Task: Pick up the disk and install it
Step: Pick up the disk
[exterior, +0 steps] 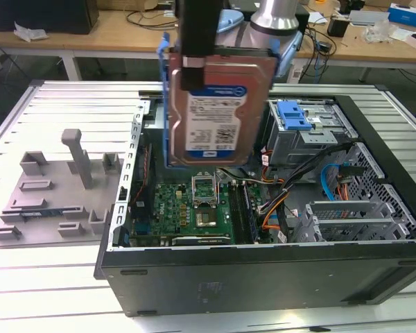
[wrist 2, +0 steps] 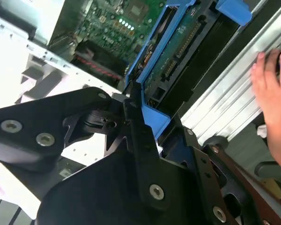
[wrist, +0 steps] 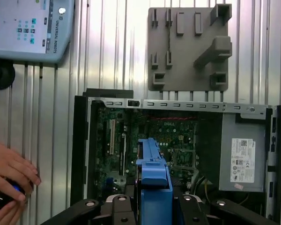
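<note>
Grips silver rectangular hard disk in blue plastic carrier [exterior: 218, 118] with black claw [exterior: 194, 76], half open around it. Hangs upright over open black metal computer case [exterior: 263, 277]. Exterior view: grey plastic fixture plate [exterior: 48, 201] at 9 o'clock, on ribbed worktop [exterior: 41, 291].

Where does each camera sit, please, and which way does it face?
Exterior view: off the arm, looking down into the open computer case; the gripper holds the disk above it.
Second wrist view: on the arm, looking along the gripper at the disk's connector edge; a person's hand shows.
First wrist view: on the arm, looking down into the case past the disk's carrier.
Shared: both wrist views show disk and hand.
</note>
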`<action>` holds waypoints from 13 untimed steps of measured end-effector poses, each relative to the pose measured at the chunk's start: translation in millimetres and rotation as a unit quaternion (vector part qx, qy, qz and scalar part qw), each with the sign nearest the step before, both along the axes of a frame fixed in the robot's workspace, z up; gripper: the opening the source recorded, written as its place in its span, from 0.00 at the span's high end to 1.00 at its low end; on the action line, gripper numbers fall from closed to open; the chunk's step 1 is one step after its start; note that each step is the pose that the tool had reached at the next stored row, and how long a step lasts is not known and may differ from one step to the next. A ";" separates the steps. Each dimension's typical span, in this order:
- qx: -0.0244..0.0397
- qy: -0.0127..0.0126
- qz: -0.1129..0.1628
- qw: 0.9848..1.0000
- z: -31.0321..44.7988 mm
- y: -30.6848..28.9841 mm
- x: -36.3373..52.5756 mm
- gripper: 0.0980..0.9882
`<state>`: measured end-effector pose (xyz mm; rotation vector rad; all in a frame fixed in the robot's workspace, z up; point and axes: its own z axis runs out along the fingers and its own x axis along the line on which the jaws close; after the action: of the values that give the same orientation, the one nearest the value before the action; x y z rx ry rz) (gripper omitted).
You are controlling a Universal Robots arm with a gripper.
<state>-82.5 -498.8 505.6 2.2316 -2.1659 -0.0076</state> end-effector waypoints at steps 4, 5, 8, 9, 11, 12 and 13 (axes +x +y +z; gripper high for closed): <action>0.000 0.000 0.000 1.000 0.0 -6.0 18.4 0.70; 0.000 0.000 0.000 1.000 0.0 -6.0 18.5 0.70; 0.000 0.000 0.000 1.000 0.0 -6.1 18.7 0.70; 0.000 0.000 0.000 1.000 0.1 -6.1 18.7 0.70; 0.000 0.000 0.000 1.000 0.0 -6.1 19.0 0.70; 0.000 0.000 0.000 1.000 0.0 -6.4 20.9 0.70; 0.000 0.000 0.000 1.000 0.0 -6.9 24.8 0.70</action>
<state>-57.7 -505.7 505.7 2.2316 -2.1659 -0.0082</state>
